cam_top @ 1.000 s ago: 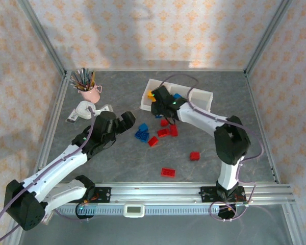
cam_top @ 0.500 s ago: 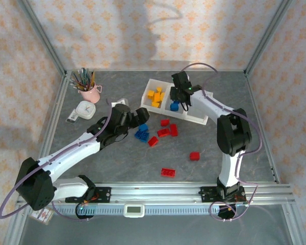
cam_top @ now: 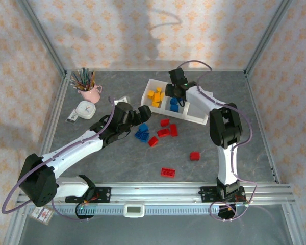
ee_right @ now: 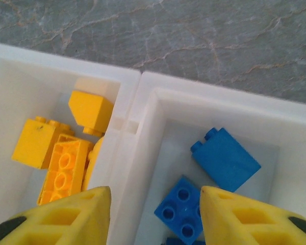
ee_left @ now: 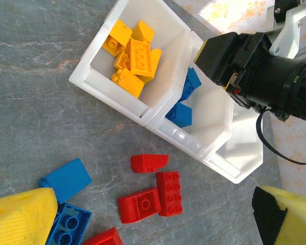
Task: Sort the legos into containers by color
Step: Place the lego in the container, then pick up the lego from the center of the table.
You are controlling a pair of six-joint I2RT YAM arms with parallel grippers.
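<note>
The white three-compartment tray (cam_top: 192, 118) lies at the back centre. Its left compartment holds several yellow legos (cam_top: 154, 96), and the middle one holds blue legos (ee_right: 182, 210). My right gripper (ee_right: 155, 204) hangs open over the middle compartment, straddling the divider wall, with nothing gripped. My left gripper (ee_left: 153, 217) is open wide above loose legos on the table. Below it are red bricks (ee_left: 168, 193) and, by its left finger (ee_left: 20, 217), blue bricks (ee_left: 66, 176). Two more red legos (cam_top: 194, 155) lie nearer the front.
A pink pencil cup (cam_top: 90, 92) and a white round object (cam_top: 85, 109) stand at the back left. The tray's right compartment (ee_left: 242, 153) looks empty. Metal frame posts and patterned walls enclose the table, and a rail (cam_top: 158, 191) runs along the front.
My right gripper swung from the tray's left end to over the middle compartment and its jaws parted. My left gripper reached forward toward the loose bricks.
</note>
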